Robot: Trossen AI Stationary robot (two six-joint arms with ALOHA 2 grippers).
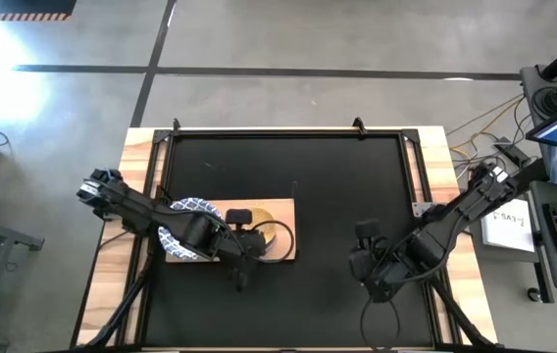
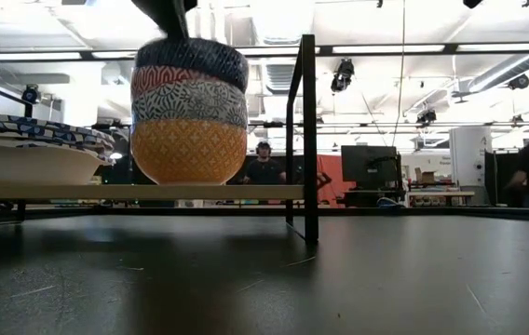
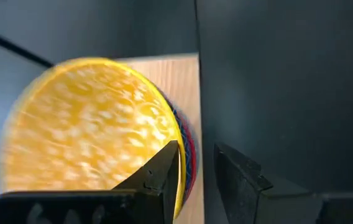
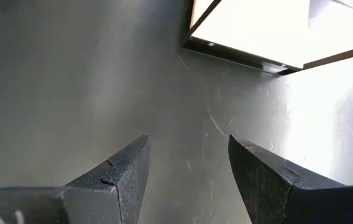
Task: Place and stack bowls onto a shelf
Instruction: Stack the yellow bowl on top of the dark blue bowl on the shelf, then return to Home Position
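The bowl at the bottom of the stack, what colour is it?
Yellow-orange with a small diamond pattern, the bottom bowl shows best in the low view.

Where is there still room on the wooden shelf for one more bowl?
Hardly any. The shelf holds the large blue-rimmed bowls at its left end and the stack of small bowls at its right, with the left hand at the stack's rim. The open right hand hangs over black table; that is the roomy part.
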